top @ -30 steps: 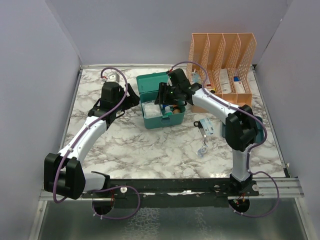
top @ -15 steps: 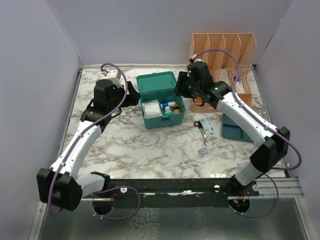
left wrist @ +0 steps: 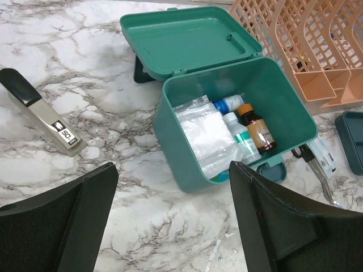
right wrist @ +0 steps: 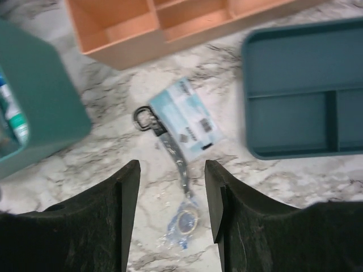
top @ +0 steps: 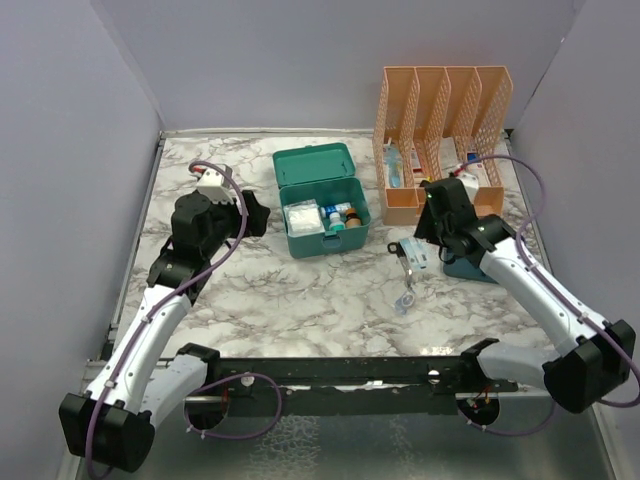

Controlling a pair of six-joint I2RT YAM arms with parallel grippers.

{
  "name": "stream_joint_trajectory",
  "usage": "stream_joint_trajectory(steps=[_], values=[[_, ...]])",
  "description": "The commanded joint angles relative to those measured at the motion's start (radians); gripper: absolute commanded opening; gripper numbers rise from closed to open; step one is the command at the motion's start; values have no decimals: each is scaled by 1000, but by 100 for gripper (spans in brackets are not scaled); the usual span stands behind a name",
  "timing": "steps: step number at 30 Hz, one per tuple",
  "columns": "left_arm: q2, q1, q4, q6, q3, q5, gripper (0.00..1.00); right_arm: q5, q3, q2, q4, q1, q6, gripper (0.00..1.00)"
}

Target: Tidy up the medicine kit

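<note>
Kit (top: 326,243) sits lid-open on surface (top: 300,300). Left tool (left wrist: 173,170) released, jaws wide, kit just ahead. Right tool (right wrist: 170,165) released, kit apart to its left.

Overhead wide; wrist cams close, share medicine kit (left wrist: 187,39).

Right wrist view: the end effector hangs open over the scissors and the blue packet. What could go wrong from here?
1. The scissors overlap the edge of the blue packet, so the right end effector may close on both or drag the packet aside.
2. The medicine kit already holds white packets and bottles side by side. Another item may sit high and could block the lid.
</note>
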Motion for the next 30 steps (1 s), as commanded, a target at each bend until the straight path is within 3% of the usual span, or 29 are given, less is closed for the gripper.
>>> stream_joint_trajectory(steps=[1,5,11,14,21,30], values=[[-40,-1,90,-20,-36,36,84,-19,-152,-90,115,-154,-10,52],[-62,-1,153,-46,-79,50,89,-146,-244,-60,207,-306,-52,56],[-87,-1,235,-80,-165,80,90,-237,-306,28,352,-396,-148,61],[-84,-1,260,-70,-189,90,90,-255,-324,76,431,-417,-190,61],[-79,-1,283,-105,-219,116,89,-350,-310,181,411,-420,-190,59],[-66,0,307,-91,-208,218,89,-315,-374,57,405,-419,-234,55]])
